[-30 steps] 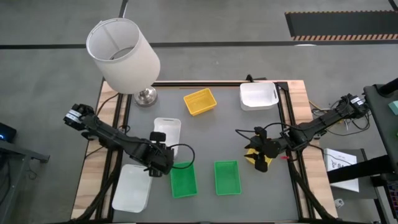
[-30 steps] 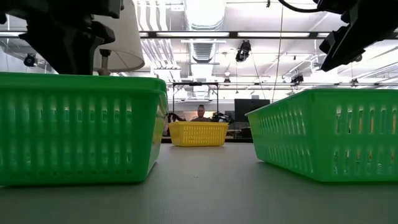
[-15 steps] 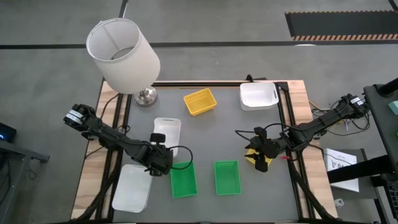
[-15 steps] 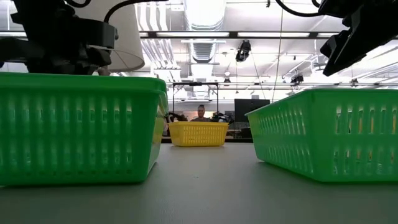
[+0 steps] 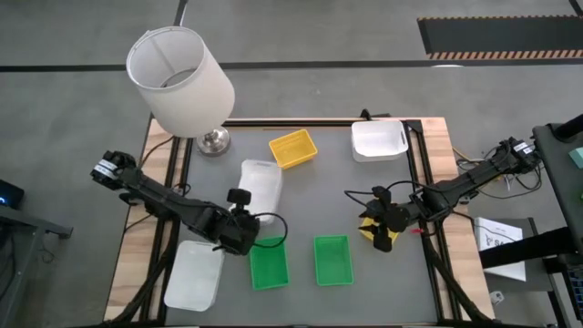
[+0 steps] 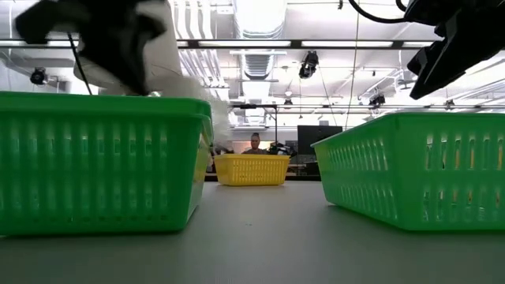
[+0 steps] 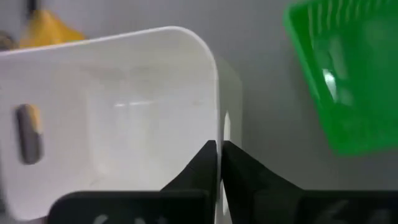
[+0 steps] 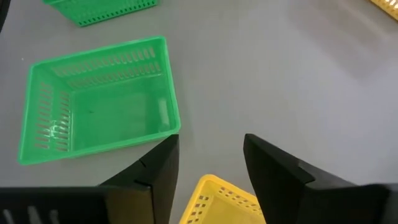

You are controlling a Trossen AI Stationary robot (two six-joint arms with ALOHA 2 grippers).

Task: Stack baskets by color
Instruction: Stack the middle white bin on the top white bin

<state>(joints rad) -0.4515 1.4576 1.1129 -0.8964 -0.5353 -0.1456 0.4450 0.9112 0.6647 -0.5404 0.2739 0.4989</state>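
My left gripper (image 5: pixel 244 208) is shut on a white basket (image 5: pixel 261 187) left of the table's middle and holds it up; in the low view this basket (image 6: pixel 185 79) is a blur above the green one. Two green baskets (image 5: pixel 269 262) (image 5: pixel 332 260) stand on their bottoms near the front edge. My right gripper (image 5: pixel 376 230) hangs open at the right. A yellow basket (image 8: pixel 214 198) shows below and between its fingers, mostly hidden by the gripper. I cannot tell whether they touch. My left gripper pinches the white basket's near end wall at its rim (image 7: pixel 216 127), one finger inside and one outside. The fingers slant down from the table's near left side. The basket is lifted and tilted; whether any part rests on the table does not show.
A lamp with a white shade (image 5: pixel 179 77) stands at the far left corner. A second yellow basket (image 5: pixel 292 148) and a white basket (image 5: pixel 378 139) stand toward the far edge. Another white basket (image 5: pixel 194 273) lies at the near left. A person (image 6: pixel 254 142) sits in the room beyond.
My left gripper has shut on the white basket's near end wall and raised it. The basket has come up off the table, turned a little, and shifted toward the table's right and far side.
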